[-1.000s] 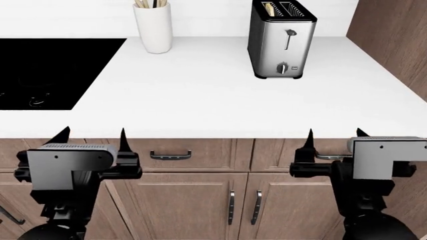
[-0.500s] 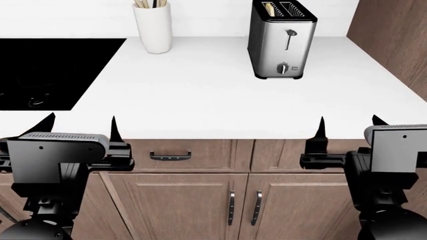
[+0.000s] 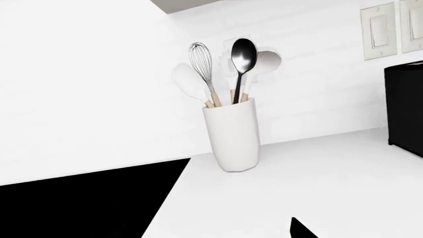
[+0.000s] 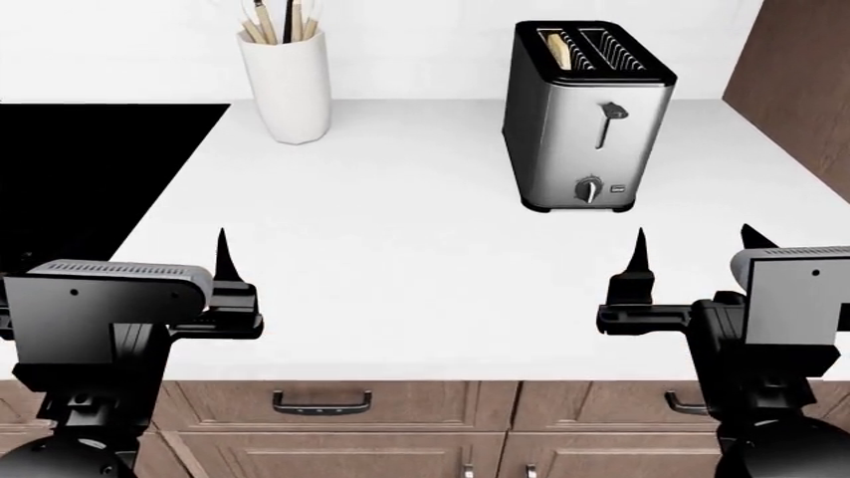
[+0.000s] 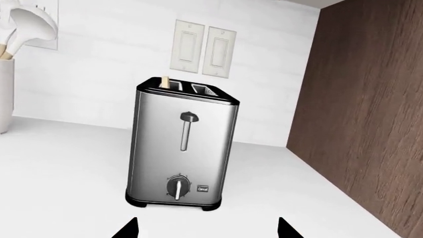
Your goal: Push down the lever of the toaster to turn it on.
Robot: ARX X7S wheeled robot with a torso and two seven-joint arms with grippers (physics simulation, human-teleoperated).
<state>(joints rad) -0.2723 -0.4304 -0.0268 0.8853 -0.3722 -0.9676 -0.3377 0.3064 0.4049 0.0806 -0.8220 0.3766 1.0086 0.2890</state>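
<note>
Since earlier, toaster [image 4: 588,118] looms nearer. Its lever [image 4: 612,111] sits high on the front at one o'clock; right end effector [image 4: 691,261], gaping and empty (left end effector [image 4: 219,269] likewise), may push it down.

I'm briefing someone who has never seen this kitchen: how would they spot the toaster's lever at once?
Find the toaster, the tall steel box on the white counter near the wooden wall. On its steel end face, the lever is the small dark tab at the top of a thin vertical slot. The round dial sits lower, near the base.
</note>
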